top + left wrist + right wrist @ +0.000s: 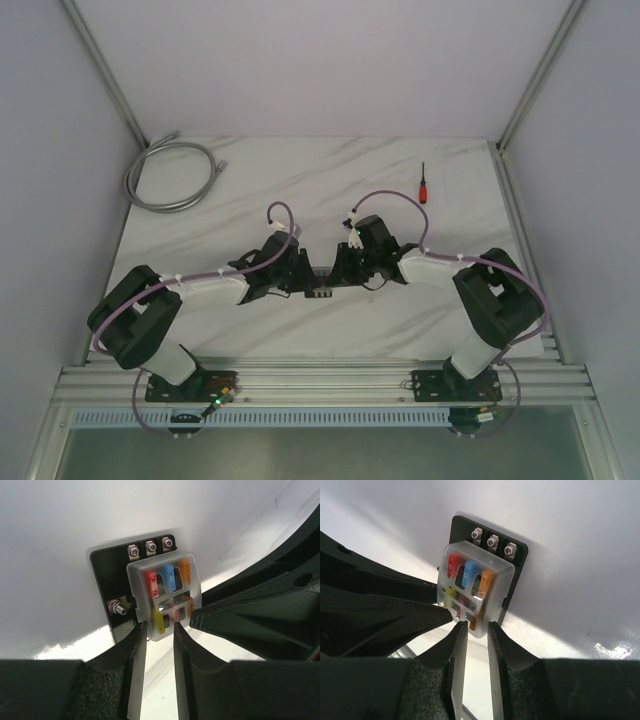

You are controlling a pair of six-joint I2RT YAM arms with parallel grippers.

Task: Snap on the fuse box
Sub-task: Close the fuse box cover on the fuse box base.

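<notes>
One fuse box (318, 287) lies mid-table between the left gripper (159, 630) and right gripper (475, 626), each with jaws narrowly parted, tips at its clear cover (167, 600). Wrist views alone show six coloured fuses (470, 572) (markings too blurred to read) and four screws (151, 546); the top view alone shows one screwdriver (423, 185) and one coiled cable (170, 175).

A white tabletop (300, 180) with faint grey marble veins is closed in by a plain pale back wall (320, 60) and matching side walls. Slanting aluminium posts (105, 75) stand at the far corners. A ribbed aluminium rail (320, 380) runs along the near edge. Soft, even light leaves glossy patches on the surface.
</notes>
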